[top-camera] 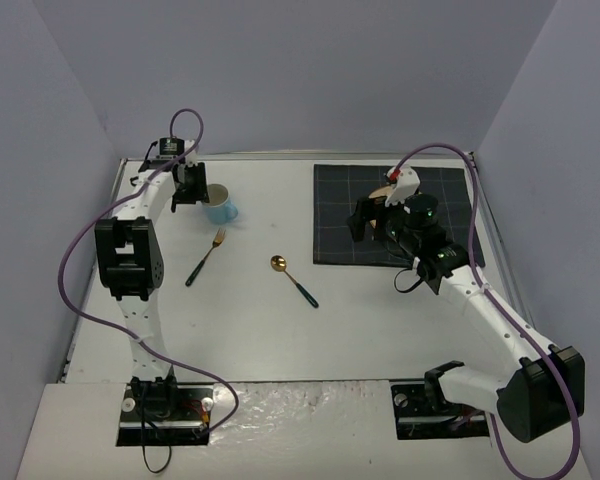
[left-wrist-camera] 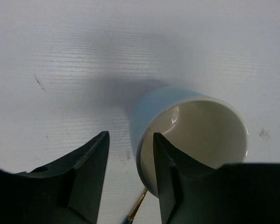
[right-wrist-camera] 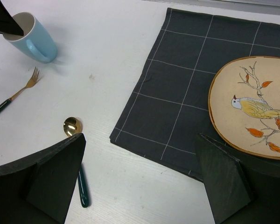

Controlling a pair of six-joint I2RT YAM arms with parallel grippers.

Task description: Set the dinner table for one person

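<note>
From above, the white dinner table (top-camera: 260, 340) carries a dark checked cloth mat (top-camera: 335, 215) at its far right. The left gripper (top-camera: 187, 190) is at a blue mug (top-camera: 223, 208) well left of the mat, a fork (top-camera: 206, 257) lies in front of the mug and a spoon to its front-right, and the right gripper (top-camera: 373, 225) hangs over the mat's left half. The left wrist view shows jaws parted astride the mug's wall, one finger inside the rim and one outside, with a gap beside the outer one. The right wrist view shows jaws spread wide and empty above the mat's near-left corner, with a bird-painted plate (right-wrist-camera: 252, 107) lying on the mat.
</note>
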